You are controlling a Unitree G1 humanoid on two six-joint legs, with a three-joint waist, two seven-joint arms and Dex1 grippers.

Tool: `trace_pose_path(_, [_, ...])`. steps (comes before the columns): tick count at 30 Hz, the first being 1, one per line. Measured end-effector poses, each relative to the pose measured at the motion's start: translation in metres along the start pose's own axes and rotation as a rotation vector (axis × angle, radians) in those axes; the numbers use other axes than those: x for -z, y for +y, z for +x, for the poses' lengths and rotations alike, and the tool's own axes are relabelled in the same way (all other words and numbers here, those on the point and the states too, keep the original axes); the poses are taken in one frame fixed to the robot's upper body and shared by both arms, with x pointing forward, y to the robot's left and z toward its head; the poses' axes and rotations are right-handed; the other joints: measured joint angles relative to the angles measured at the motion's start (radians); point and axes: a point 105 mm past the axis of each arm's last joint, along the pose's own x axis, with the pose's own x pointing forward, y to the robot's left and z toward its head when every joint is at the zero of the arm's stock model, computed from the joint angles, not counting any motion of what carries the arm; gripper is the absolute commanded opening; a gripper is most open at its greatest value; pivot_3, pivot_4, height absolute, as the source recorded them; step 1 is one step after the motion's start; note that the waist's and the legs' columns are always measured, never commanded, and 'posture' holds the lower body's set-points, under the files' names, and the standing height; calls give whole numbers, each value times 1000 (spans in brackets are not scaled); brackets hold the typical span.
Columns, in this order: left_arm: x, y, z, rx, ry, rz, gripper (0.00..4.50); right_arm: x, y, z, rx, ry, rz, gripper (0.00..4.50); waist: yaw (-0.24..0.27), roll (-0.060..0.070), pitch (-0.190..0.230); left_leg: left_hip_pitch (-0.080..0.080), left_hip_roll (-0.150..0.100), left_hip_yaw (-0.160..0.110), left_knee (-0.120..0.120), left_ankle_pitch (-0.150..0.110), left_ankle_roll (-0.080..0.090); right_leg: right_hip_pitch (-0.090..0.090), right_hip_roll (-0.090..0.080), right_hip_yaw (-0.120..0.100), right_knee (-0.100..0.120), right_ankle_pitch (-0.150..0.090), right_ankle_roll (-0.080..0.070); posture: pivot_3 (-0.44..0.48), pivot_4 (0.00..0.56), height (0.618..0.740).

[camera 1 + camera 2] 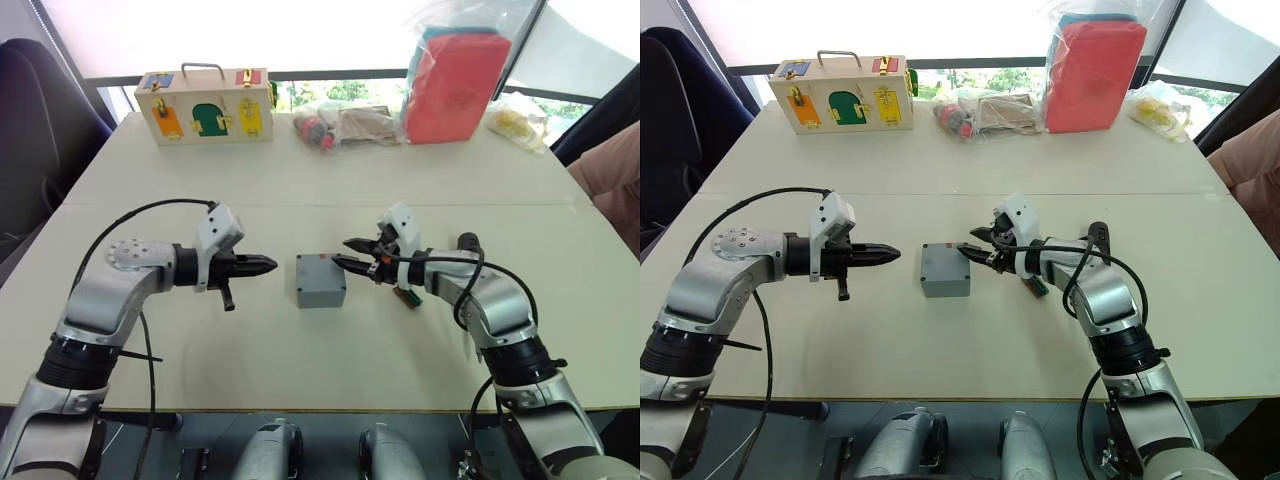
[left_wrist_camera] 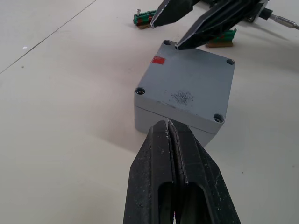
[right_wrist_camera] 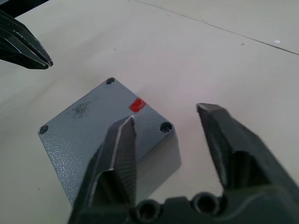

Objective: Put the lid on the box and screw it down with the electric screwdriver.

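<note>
The box [image 1: 321, 281], lid [image 2: 187, 88] already seated on it, is flanked by both grippers, with the empty, open-fingered right gripper [image 1: 352, 255] hanging at its far right corner and judged nearer, while the pinched-shut left gripper [image 1: 262, 265] is pointed at it from just beside.

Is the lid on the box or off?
On: the lid sits flush atop the box, a seam showing beneath it.
</note>
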Motion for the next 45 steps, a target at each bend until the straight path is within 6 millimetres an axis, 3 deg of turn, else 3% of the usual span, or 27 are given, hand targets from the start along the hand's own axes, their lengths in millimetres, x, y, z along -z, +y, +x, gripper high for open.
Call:
trace_pose_path(4, [-2, -1, 3, 8, -15, -1, 0, -18, -13, -19, 38, -40, 70, 2743, 4, 0, 0, 0, 0, 0, 0, 0, 0, 0, 0, 0, 0, 0, 0, 0, 150, 740])
trace_pose_path(7, [-12, -3, 5, 32, -44, 15, 0, -42, -33, -44, 120, -54, 102, 3291, 8, 0, 0, 0, 0, 0, 0, 0, 1, 0, -1, 0, 0, 0, 0, 0, 150, 740])
trace_pose_path(10, [-29, -8, 7, 69, -64, 81, 0, -53, -54, -77, 220, 59, 148, 4460, 9, 0, 0, 0, 0, 0, 0, -2, 3, 0, -1, 0, -1, 0, 0, 0, 150, 740])
trace_pose_path(12, [-44, -20, 15, 133, -86, 152, 0, -55, -71, -108, 329, 179, 207, 4460, 9, 0, 0, 0, 0, 0, 0, -2, 3, 0, -3, 0, -1, 0, 0, 0, 150, 740])
trace_pose_path(15, [-50, -36, 24, 216, -97, 204, 0, -35, -78, -142, 427, 362, 317, 4460, 5, 0, 0, 0, 0, 0, -1, -3, 5, 0, -5, 0, -2, 0, -1, 0, 150, 740])
trace_pose_path(22, [-51, -58, 37, 335, -91, 305, 0, 15, -81, -175, 486, 617, 563, 4460, -15, 0, 0, 0, 1, 0, -1, -3, 5, 0, -6, 1, -3, 0, -1, 0, 150, 740])
trace_pose_path(31, [-52, -64, 47, 329, -115, 321, 0, 54, -70, -166, 432, 766, 714, 4460, -15, 0, 0, -1, 0, 1, -1, -3, 6, 0, -6, 1, -3, 0, -1, 0, 150, 740])
trace_pose_path(39, [-27, -68, 48, 268, -97, 220, 0, 61, -75, -146, 439, 851, 715, 4460, -12, 0, 0, -1, 1, 0, 0, -3, 6, 1, -5, 0, -3, 0, -1, 0, 150, 740])
trace_pose_path(43, [-32, -69, 50, 244, -116, 230, 0, 63, -74, -142, 448, 920, 640, 3470, -14, -2, -1, 0, 0, 0, 1, -4, 7, 2, -5, 0, -3, 0, 0, 0, 150, 740])
trace_pose_path(45, [-31, -69, 50, 232, -112, 219, 0, 65, -73, -142, 451, 955, 588, 2720, -15, -2, -1, 0, 1, 0, 1, -4, 7, 1, -5, 0, -3, 0, -1, 0, 150, 740])
